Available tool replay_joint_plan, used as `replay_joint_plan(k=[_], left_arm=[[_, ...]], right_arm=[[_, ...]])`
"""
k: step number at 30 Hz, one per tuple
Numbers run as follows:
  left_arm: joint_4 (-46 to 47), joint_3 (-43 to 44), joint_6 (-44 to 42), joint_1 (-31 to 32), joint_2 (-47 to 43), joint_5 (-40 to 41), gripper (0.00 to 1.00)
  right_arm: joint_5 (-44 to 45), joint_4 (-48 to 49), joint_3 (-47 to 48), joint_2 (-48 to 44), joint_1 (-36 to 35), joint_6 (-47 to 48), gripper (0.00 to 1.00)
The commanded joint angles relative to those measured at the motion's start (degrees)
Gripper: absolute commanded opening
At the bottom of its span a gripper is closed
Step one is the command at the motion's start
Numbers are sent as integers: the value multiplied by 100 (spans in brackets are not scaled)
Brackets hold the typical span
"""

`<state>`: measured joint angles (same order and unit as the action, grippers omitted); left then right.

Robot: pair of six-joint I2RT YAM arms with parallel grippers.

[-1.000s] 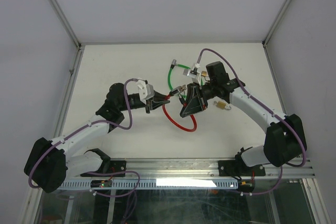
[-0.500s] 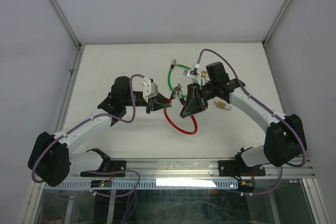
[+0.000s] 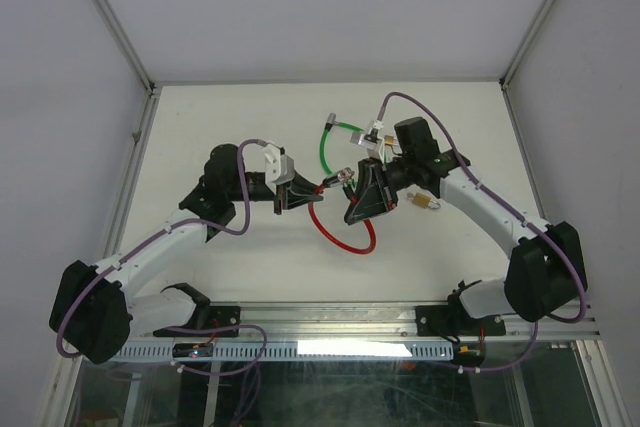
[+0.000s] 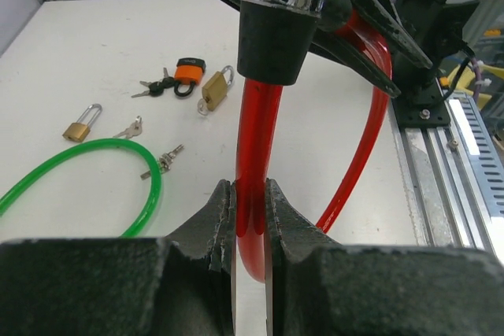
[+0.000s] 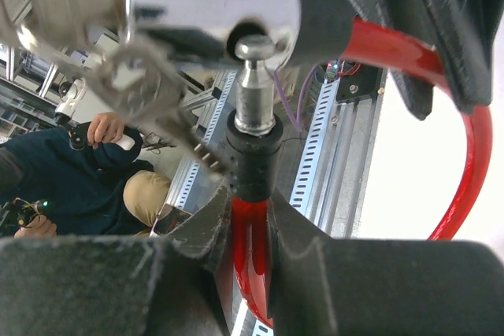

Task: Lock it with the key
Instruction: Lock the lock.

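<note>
left fingers (image 4: pixel 206 222) clamped on red cable lock (image 4: pixel 252 139), right fingers (image 5: pixel 201 230) clamped just below its pin end (image 5: pixel 253 88)

- top view: high above the near edge, facing down on the whole surface (image 3: pixel 200 127).
- wrist views: very close in; all three share the red cable (image 4: pixel 250 116).

In the top view the left arm's elbow (image 3: pixel 220 169) sits higher than a second ago, closer to the upper left of the frame, and its purple wire (image 3: pixel 245 209) still hangs in a loop. The left gripper (image 3: pixel 305 190), clamped on the red cable (image 3: pixel 340 240), has hardly moved. Its end of the cable carries the silver lock head (image 3: pixel 346 176). The right arm's wrist (image 3: pixel 415 137) is practically where it was.
</note>
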<state>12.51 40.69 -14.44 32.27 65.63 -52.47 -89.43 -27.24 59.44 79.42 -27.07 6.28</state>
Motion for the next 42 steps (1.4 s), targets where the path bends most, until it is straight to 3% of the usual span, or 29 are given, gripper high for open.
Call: replay_joint_plan(k=[1,5,9,11,16,19,29,36,42], left_arm=[[853,83,527,-156,-255,-45,0],[1193,56,979,-265,-233,-228,0],[1152,296,1236,-417,-96,-927,0],[1140,389,1237,-499,-37,-1355,0],[1203,610,1648,-669,52,-1803,0],[1398,644,2042,-702,73,-1839,0],[1562,44,4361,-662,-403,-593,0],[-155,131,4773,-519,-659,225,0],[-865,484,5240,-341,-513,180,0]], right_arm=[[-311,149,148,-337,-40,-64,0],[17,203,143,-494,-100,-42,0],[249,-1,314,-543,-114,160,0],[565,-558,606,-438,-122,563,0],[1695,-3214,2045,275,-120,2966,0],[2121,-3783,2317,400,-112,3464,0],[2911,-1395,883,-1177,-127,2300,0],[3674,-152,119,-1597,-237,2173,0],[5410,530,-327,-1753,-942,2560,0]])
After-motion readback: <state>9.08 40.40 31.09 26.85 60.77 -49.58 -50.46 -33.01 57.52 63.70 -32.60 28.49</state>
